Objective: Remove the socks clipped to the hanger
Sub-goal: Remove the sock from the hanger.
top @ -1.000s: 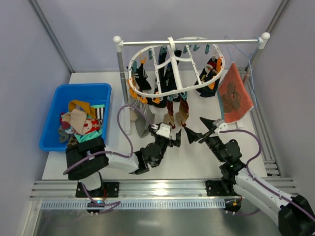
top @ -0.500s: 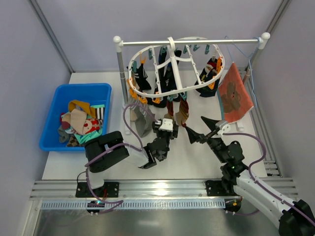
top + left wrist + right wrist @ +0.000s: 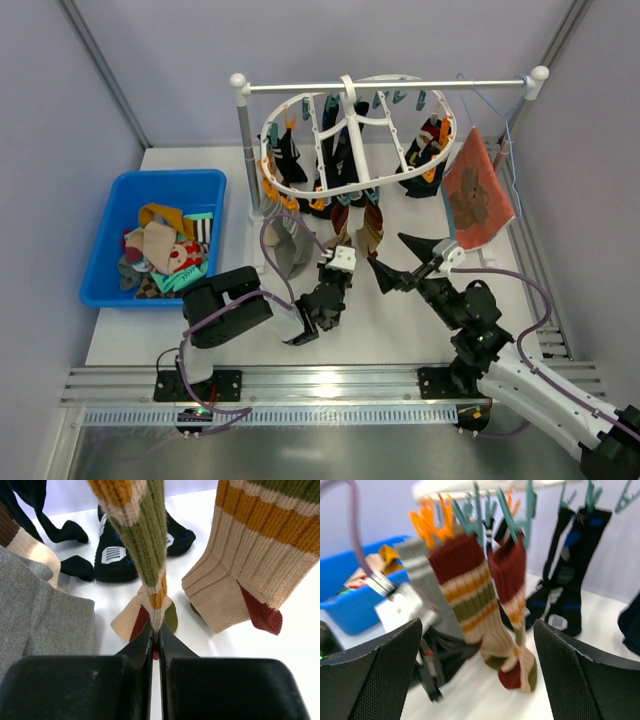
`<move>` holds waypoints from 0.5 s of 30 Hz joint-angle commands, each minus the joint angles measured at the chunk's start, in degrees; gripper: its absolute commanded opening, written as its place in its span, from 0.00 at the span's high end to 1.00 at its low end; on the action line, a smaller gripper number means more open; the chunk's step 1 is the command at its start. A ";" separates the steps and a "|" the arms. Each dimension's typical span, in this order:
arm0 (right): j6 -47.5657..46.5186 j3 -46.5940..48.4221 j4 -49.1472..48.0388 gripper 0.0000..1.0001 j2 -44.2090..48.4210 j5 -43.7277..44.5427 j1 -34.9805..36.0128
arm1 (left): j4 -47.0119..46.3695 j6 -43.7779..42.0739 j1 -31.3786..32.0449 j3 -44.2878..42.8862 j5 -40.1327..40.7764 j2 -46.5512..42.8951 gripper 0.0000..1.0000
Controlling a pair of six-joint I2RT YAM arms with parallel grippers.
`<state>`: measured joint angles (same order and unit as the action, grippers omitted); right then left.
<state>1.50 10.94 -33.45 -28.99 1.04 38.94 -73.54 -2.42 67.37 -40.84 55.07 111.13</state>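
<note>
The white oval hanger [image 3: 353,140] hangs from a rail, with socks clipped round it. Two striped beige, green, orange and red socks [image 3: 372,225] hang at its front, a grey one [image 3: 285,245] to their left, and dark ones [image 3: 425,160] further back. My left gripper [image 3: 337,248] is shut on the lower end of the left striped sock [image 3: 150,555], its jaws pinching the fabric. The second striped sock [image 3: 250,570] hangs free beside it. My right gripper [image 3: 388,255] is open in front of both striped socks [image 3: 512,605] and touches nothing.
A blue bin [image 3: 110,200] with several loose socks stands at the left. An orange-red flower-print cloth [image 3: 475,190] hangs at the right on a blue wire hanger [image 3: 500,120]. The rail's white post [image 3: 245,150] stands left of the hanger. Black socks [image 3: 117,550] reach down to the table.
My left gripper moved forward under the hanger and went from open to shut on the striped sock. The right gripper shifted slightly left towards the socks, still open.
</note>
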 commanded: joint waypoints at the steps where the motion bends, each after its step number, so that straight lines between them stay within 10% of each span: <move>1: -2.54 7.42 4.95 0.09 0.96 3.44 4.64 | -14.97 -0.04 0.13 0.67 0.30 -1.44 1.00; 15: -3.79 34.58 20.88 0.09 -21.89 9.33 17.49 | -14.97 1.97 0.13 5.50 -0.66 -5.75 1.00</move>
<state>-2.76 41.54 -17.30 -48.07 7.97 56.12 -73.78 -1.67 67.37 -36.64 53.95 108.60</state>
